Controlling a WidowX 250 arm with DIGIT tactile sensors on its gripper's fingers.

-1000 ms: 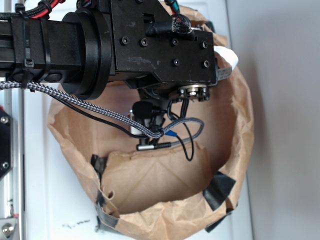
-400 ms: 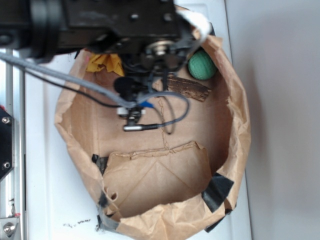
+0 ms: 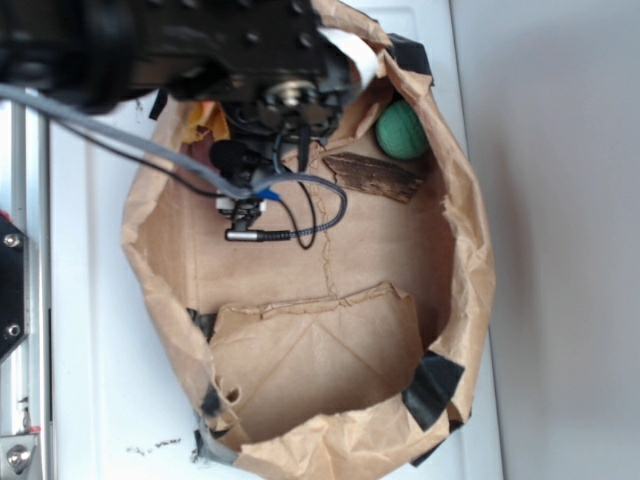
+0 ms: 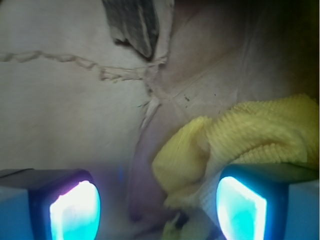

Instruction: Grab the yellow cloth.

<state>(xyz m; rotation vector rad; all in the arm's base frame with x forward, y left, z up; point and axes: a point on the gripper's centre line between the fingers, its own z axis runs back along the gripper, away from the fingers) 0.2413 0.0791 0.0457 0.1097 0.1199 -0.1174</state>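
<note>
The yellow cloth [image 4: 235, 145] lies bunched on the brown paper floor of the bag; in the exterior view only a corner of the yellow cloth [image 3: 203, 122] shows beside the arm. My gripper [image 4: 157, 205] hangs just above it, open, with glowing fingertips [image 4: 75, 210] wide apart. A fold of the cloth reaches into the gap near the right finger, and that finger overlaps the cloth's edge. In the exterior view the black arm hides the jaws.
A green textured ball [image 3: 401, 130] and a dark bark-like piece [image 3: 372, 176] lie in the paper bag [image 3: 470, 260] right of the arm. The bark piece [image 4: 132, 22] also shows ahead in the wrist view. Bag walls ring the area.
The arm has moved toward the upper left of the exterior view, uncovering the ball, the bark piece and part of the yellow cloth.
</note>
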